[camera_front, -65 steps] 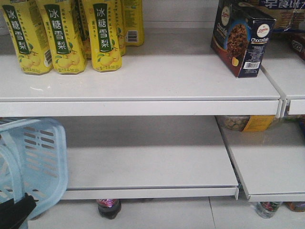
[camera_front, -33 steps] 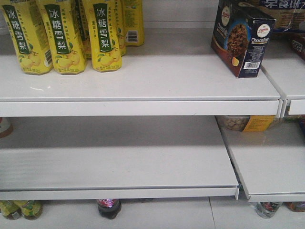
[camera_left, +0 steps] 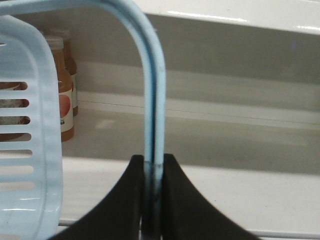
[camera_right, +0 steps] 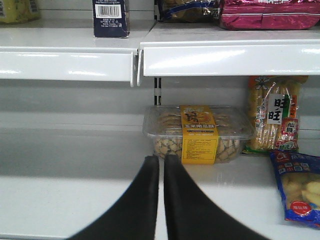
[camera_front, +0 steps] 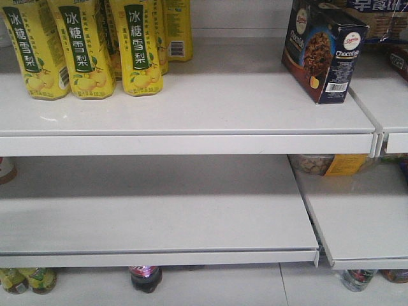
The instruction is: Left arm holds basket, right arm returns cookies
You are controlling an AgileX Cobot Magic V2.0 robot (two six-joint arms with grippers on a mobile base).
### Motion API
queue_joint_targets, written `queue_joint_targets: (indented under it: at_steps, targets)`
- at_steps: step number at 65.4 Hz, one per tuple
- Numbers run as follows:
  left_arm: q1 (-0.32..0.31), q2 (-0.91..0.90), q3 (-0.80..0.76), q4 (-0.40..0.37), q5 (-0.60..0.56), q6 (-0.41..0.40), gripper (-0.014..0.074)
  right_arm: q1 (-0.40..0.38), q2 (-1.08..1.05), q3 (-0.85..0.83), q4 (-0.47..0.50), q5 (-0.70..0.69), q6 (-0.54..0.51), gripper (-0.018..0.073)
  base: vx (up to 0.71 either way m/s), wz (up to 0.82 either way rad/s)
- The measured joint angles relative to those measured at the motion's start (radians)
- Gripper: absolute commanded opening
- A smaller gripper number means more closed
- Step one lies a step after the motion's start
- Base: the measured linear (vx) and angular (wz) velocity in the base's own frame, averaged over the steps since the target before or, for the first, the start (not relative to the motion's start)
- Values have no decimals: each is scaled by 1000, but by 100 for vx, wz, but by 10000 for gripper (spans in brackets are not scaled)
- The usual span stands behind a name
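The left gripper [camera_left: 152, 172] has its two black fingers [camera_left: 131, 192] pinched on a curved hoop handle [camera_left: 153, 90] of the light blue basket [camera_left: 30, 150] — the thin blue bar runs straight down into the gap between them; the basket's slotted side fills the left edge of that wrist view, and behind it a couple of orange-brown bottles [camera_left: 65, 85] stand on a white shelf.

The right gripper [camera_right: 161, 165] is pressed together with nothing in it, only a thin sliver of shelf showing between the tips; it hangs over the lower shelf [camera_right: 70, 185], pointed at a clear tub with a yellow label [camera_right: 199, 134] (looks like small biscuits inside, though it's hard to be sure through the plastic). Right of the tub there's a packet of long yellow snacks [camera_right: 272, 117] and a blue bag [camera_right: 300, 187] lying flat.

The cookies [camera_front: 324, 50] stand upright on the upper shelf [camera_front: 191, 108], close to its right end, barcode side turned out; from the right wrist you only catch the bottom of the box [camera_right: 110, 19] just above the shelf lip. Well apart to the left on that same shelf — a cluster of yellow pear drink bottles [camera_front: 83, 48]. Down on the floor level the bottom of a dark bottle pokes out under the lower shelf.
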Motion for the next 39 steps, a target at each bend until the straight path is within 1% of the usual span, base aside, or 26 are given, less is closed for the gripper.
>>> queue_joint_targets:
  at_steps: [5, 10, 39]
  targets:
    - [0, 0, 0, 0, 0, 42, -3, 0, 0, 0, 0, 0, 0, -11, 0, 0]
    - [0, 0, 0, 0, 0, 64, -3, 0, 0, 0, 0, 0, 0, -11, 0, 0]
    - [0, 0, 0, 0, 0, 70, -3, 0, 0, 0, 0, 0, 0, -11, 0, 0]
